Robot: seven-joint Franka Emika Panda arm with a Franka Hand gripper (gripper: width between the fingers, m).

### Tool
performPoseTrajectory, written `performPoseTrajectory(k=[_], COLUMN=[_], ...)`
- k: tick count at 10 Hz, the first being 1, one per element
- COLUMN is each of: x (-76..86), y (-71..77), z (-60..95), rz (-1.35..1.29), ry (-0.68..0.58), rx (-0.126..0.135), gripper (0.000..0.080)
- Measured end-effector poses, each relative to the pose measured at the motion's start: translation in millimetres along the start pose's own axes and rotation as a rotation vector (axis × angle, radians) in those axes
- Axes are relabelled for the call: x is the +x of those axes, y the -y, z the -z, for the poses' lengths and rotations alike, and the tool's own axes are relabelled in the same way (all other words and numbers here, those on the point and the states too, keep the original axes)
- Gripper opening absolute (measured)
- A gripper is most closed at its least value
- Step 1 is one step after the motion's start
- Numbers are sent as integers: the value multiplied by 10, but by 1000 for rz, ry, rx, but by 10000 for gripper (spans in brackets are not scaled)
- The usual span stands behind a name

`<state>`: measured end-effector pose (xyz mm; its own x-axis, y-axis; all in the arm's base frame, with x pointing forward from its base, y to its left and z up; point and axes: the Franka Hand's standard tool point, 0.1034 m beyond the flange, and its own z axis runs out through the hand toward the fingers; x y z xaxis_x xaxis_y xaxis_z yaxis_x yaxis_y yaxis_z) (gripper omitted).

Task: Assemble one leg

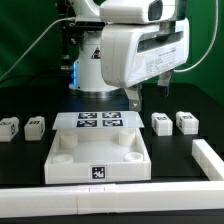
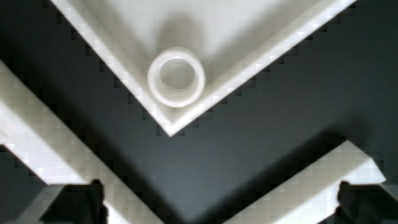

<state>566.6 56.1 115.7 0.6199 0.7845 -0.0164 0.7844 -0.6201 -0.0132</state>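
Note:
Four small white tagged legs lie on the black table: two at the exterior view's left [image 1: 10, 126] [image 1: 34, 124] and two at its right [image 1: 161, 123] [image 1: 186, 121]. The large white tray-like piece [image 1: 60, 160] sits in the middle near the front. My gripper [image 1: 133, 100] hangs above the table near the tray's front right corner, apart from every leg. In the wrist view the gripper [image 2: 217, 205] is open and empty, with dark fingers [image 2: 71, 205] at both sides. One tray corner with its round socket [image 2: 175, 77] lies below it. No leg shows in the wrist view.
The marker board [image 1: 98, 121] lies flat just behind the tray. A white rail [image 1: 110, 200] runs along the table's front and another [image 1: 210, 155] along the exterior view's right side. White bands [image 2: 338, 170] cross the wrist view's corners.

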Motion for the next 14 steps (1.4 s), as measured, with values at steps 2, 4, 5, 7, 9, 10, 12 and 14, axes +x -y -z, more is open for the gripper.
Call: performPoseTrajectory(k=[2,4,5,7,9,10,12,14], x=[-1,-1,-1,-2,-17,-94,-334,-382], y=[1,1,2,2,-9,-28,118,205], z=[-4,-5,-6,-8,-7,-4,-56,-73], rz=[0,0,0,0,52,98,388,734], ry=[0,0,0,1,1,1,-8,-47], rx=[1,1,1,1,1,-1,-19,-106], gripper=[650,650,650,650,650,650,650,650])
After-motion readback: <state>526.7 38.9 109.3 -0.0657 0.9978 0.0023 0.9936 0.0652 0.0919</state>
